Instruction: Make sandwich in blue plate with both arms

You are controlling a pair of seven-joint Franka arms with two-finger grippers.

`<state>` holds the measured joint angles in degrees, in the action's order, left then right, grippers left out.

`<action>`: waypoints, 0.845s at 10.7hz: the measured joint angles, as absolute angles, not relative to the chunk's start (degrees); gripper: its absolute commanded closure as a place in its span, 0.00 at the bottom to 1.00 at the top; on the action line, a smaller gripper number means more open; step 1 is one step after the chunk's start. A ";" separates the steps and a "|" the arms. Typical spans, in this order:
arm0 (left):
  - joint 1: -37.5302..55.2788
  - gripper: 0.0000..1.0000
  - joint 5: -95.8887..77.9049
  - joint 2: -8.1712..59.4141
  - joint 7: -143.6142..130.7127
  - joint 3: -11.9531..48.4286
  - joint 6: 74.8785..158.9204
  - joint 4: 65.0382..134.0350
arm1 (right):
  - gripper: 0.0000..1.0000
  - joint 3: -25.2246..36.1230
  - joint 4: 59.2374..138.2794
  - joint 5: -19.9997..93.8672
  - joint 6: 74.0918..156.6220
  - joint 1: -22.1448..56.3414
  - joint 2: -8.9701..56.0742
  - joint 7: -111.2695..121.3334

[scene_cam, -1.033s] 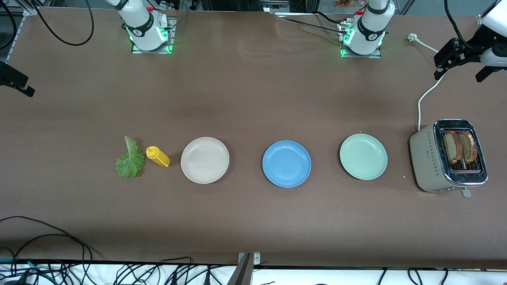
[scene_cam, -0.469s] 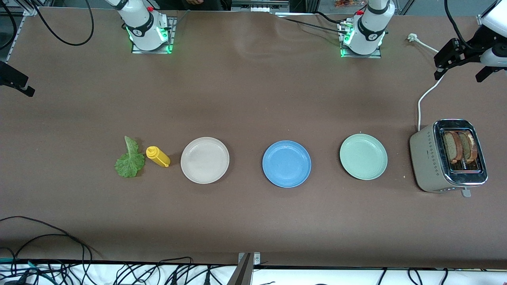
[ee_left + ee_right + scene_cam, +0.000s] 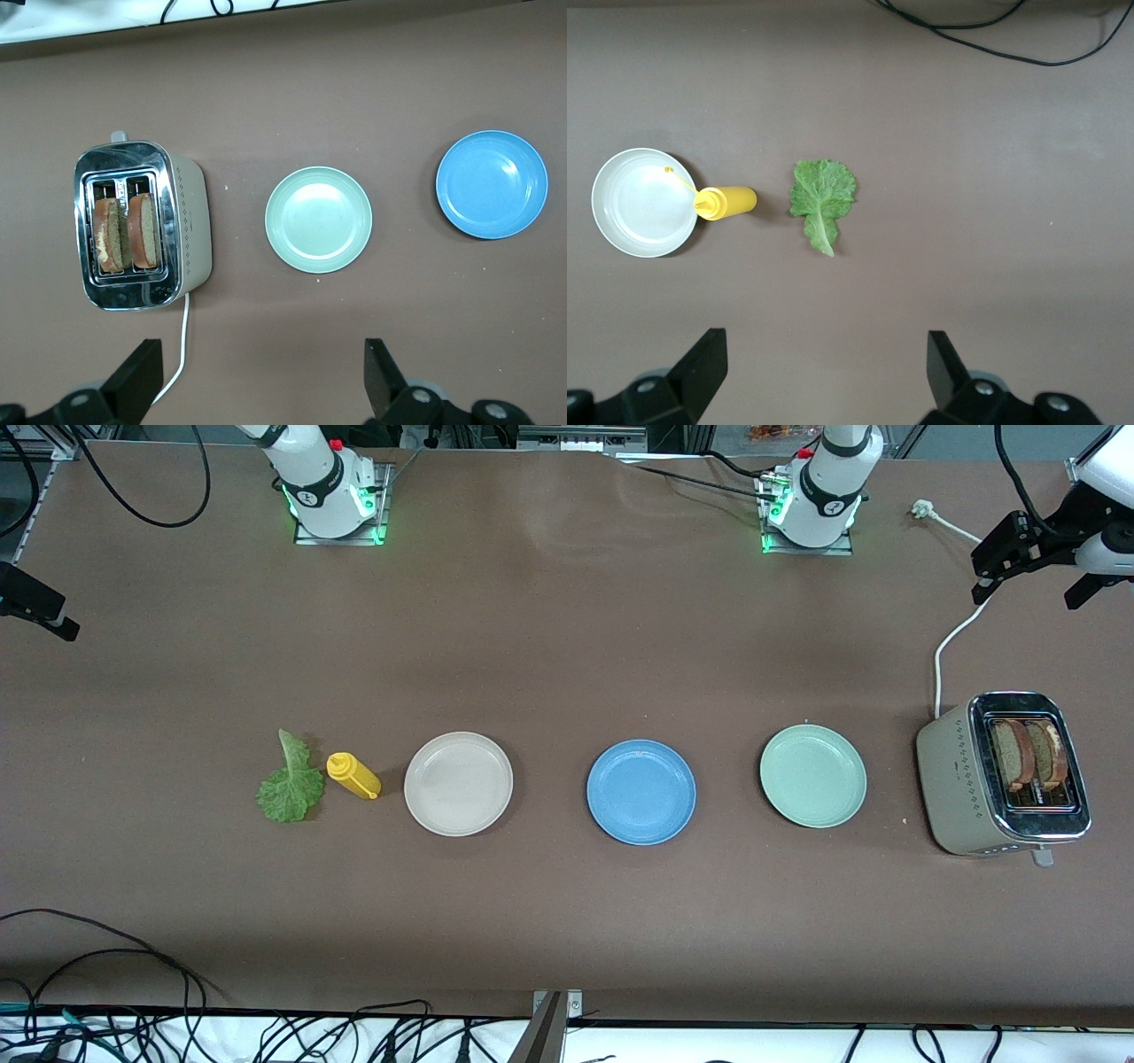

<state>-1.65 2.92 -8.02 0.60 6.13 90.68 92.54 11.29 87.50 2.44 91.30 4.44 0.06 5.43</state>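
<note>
A brown table [image 3: 567, 646] carries a row of things; a toaster [image 3: 952, 779] stands at the left arm's end with two bread slices [image 3: 1028, 755] upright in its slots; next come a pale green plate [image 3: 812, 776], the blue plate [image 3: 641, 791] in the middle, and a beige-white plate [image 3: 458, 783], all bare. Beside the beige-white plate lies a yellow squeeze bottle [image 3: 353, 775], then a lettuce leaf [image 3: 290, 790] toward the right arm's end. The left gripper [image 3: 257, 376] hangs high over the toaster's end, jaws wide apart and holding nothing; the right gripper [image 3: 824, 372] hangs likewise over the leaf's end, spread wide and empty.

Toaster [image 3: 966, 788], yellow bottle [image 3: 353, 775], two plates [image 3: 458, 783]
</note>
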 measured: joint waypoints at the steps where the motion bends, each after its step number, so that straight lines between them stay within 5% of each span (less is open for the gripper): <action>1: -1.66 0.00 2.92 -8.02 0.60 6.13 90.68 92.54 | 0.00 11.29 87.50 2.44 91.32 4.44 0.06 5.43; 9: -2.74 0.00 2.92 -7.98 0.60 6.11 90.03 92.54 | 0.00 11.29 87.50 2.45 91.32 4.44 0.06 5.43</action>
<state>-2.74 2.92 -7.98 0.60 6.11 90.03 92.54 11.29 87.50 2.45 91.32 4.44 0.06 5.43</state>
